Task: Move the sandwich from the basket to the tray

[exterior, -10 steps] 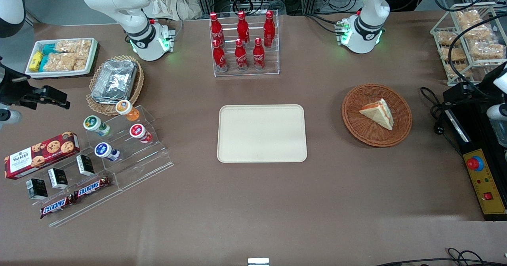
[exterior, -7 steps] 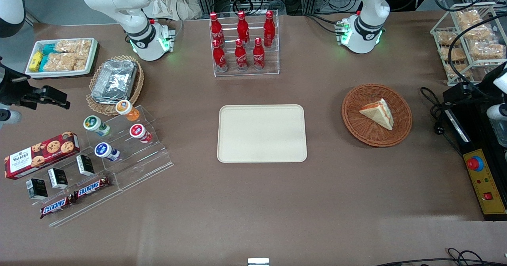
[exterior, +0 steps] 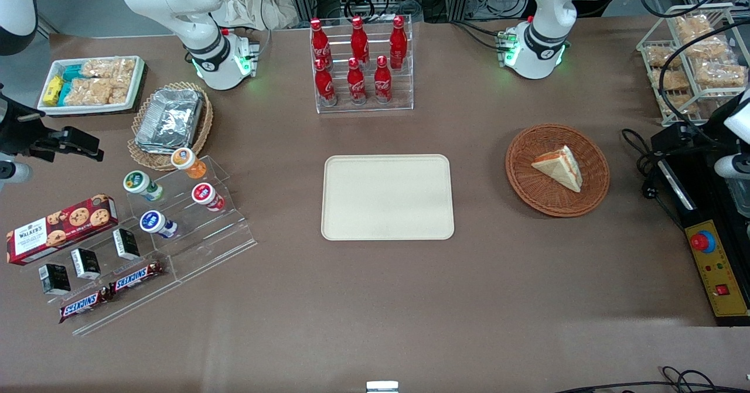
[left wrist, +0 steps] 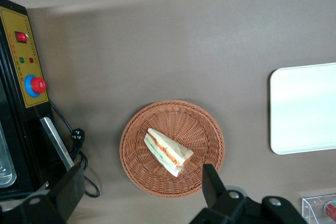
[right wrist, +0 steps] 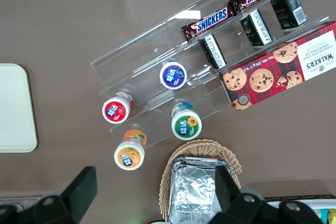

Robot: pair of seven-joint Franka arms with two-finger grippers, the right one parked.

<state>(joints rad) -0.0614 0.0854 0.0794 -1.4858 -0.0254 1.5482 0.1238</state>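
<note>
1. Presently, my gripper (left wrist: 140, 171) hangs well above the basket (exterior: 527, 176) at the working arm's end of the table (exterior: 410, 299). Its two dark fingers (left wrist: 209, 179) are spread wide and pinch nothing.
2. The sandwich (exterior: 559, 167) is a triangular wedge of pale, smooth bread with red-orange and green filling along the cut edge. It lies inside the basket.
3. The basket is round and shallow, of reddish-brown woven wicker with a ribbed weave. It sits on the matte brown table.
4. The tray (exterior: 387, 197) is flat, cream-beige and rectangular, with rounded corners, a low rim and a smooth surface. It sits mid-table, well apart from the basket.
</note>
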